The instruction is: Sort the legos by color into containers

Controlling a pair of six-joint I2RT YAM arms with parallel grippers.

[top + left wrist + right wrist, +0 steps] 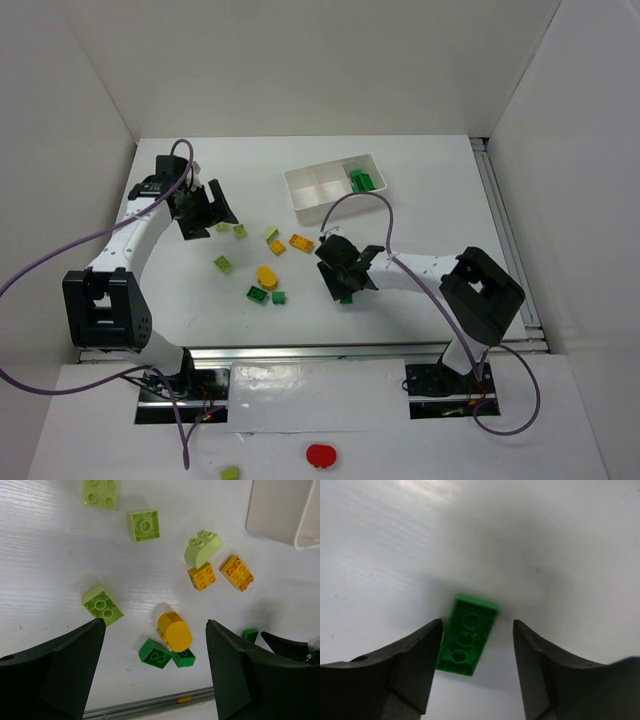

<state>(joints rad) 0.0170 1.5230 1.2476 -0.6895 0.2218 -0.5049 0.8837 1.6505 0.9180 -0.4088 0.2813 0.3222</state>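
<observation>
Ten legos [145,525], by my count, lie loose on the white table [420,180]: four lime bricks [102,607], two orange bricks [237,572], one rounded orange-yellow piece [175,631] and three dark green ones. Two green bricks [156,654] sit close together just beside the rounded piece. The third, an upturned green brick [467,640] with three round tubes in a row, lies apart, nearer to the right arm. The right gripper [345,272] is lowered over this brick with one finger along each long side, which I judge to be the lining-up for a pick. A strip of table shows between the brick and one finger, so the jaws are parted and the brick is not clamped. I think green is chosen because the white tray [305,207], toward the far side of the table, holds green bricks [363,181] in its right compartment, so this colour has its place. The left gripper [207,212] hovers at the far left of the loose group, jaws spread wide with nothing between them, probably kept aside so the arms do not cross. The table is smooth and somewhat glossy, with a metal rail [330,350] along its near edge. White walls [300,70] close three sides. A red round object [321,455] and a lime piece [230,472] lie by the arm bases.
</observation>
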